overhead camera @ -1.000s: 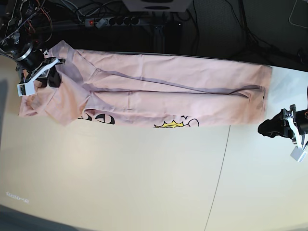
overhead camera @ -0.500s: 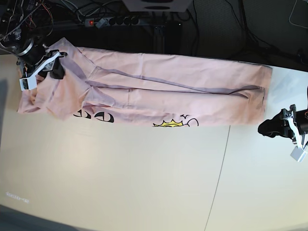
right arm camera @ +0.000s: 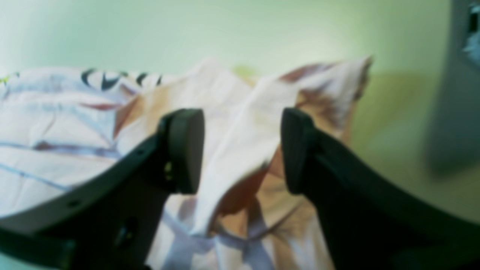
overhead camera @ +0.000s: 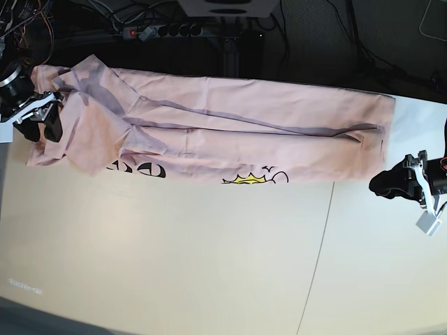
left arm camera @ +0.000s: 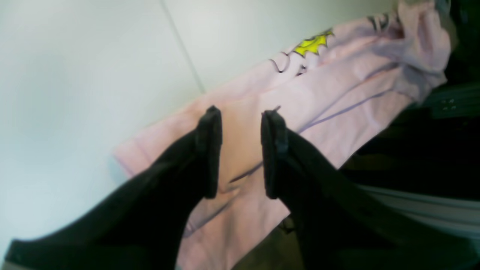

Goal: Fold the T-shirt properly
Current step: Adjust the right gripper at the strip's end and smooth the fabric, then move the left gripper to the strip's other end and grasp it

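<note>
The pale pink T-shirt (overhead camera: 244, 118) lies folded into a long strip along the far side of the table, with the yellow crown (overhead camera: 253, 180) and black lettering (overhead camera: 140, 169) showing at its near edge. My right gripper (overhead camera: 40, 125) is at the shirt's left end, open. In the right wrist view a loose ridge of T-shirt (right arm camera: 56, 123) cloth stands between the spread fingers of the right gripper (right arm camera: 240, 123) without being pinched. My left gripper (overhead camera: 380, 185) hovers open just off the shirt's right end. The left gripper (left arm camera: 240, 116) holds nothing, with the T-shirt (left arm camera: 337, 82) beyond it.
The white table (overhead camera: 174, 265) has a thin seam line (overhead camera: 318, 258) running front to back. Behind the far edge are a dark floor, cables and a power strip (overhead camera: 164, 30). The shirt's far edge lies along the table's edge.
My right gripper opened, let go of the shirt's left end and drew back to the left. The lifted cloth dropped and settled flatter. The left gripper crept slightly left.
</note>
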